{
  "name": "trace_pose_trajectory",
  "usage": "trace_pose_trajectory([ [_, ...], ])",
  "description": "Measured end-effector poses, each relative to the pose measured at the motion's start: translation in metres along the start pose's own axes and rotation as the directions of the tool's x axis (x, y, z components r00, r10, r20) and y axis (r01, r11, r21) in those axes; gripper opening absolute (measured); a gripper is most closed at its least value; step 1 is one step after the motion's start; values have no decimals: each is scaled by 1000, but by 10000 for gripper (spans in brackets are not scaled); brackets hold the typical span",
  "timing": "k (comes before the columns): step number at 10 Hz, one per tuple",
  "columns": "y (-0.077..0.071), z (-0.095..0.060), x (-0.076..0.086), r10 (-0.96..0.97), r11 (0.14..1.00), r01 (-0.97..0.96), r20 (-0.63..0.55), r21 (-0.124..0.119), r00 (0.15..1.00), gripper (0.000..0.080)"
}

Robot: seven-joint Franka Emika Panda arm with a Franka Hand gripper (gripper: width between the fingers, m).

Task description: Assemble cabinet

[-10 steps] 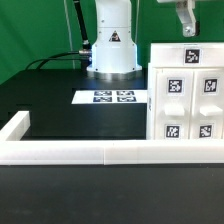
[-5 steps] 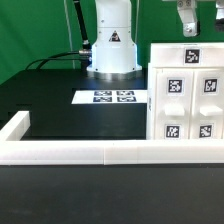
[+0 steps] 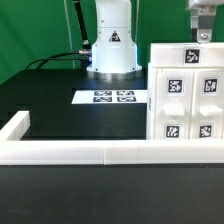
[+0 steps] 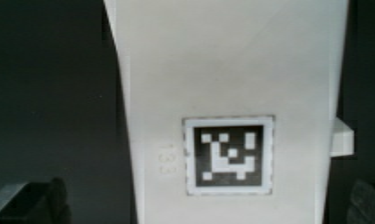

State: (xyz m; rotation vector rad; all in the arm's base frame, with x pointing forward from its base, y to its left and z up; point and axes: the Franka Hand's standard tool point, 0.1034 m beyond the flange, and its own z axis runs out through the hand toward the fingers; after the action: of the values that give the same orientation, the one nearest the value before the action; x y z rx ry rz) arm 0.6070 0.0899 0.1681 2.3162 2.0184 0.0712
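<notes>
The white cabinet [image 3: 186,100] stands at the exterior view's right, with several small tagged panels on its front and one tag on its top. My gripper [image 3: 203,30] hangs just above the cabinet's top right, partly cut off by the frame edge. In the wrist view the cabinet's white top face [image 4: 219,90] with its black-and-white tag [image 4: 228,153] fills the middle of the picture. My gripper [image 4: 198,208] is open and empty, with a dark finger [image 4: 27,203] showing on either side of the white body.
The marker board [image 3: 113,97] lies flat on the black table left of the cabinet. A low white rail frame [image 3: 70,152] borders the table's front and left. The arm's white base [image 3: 112,45] stands behind the marker board.
My gripper has moved toward the exterior view's left above the cabinet top. The cabinet has not moved.
</notes>
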Motion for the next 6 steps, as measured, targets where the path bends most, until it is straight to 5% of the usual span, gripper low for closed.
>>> trace_pose_trajectory([
  [6, -4, 20, -13, -35, 999, 34, 24, 27, 999, 797],
])
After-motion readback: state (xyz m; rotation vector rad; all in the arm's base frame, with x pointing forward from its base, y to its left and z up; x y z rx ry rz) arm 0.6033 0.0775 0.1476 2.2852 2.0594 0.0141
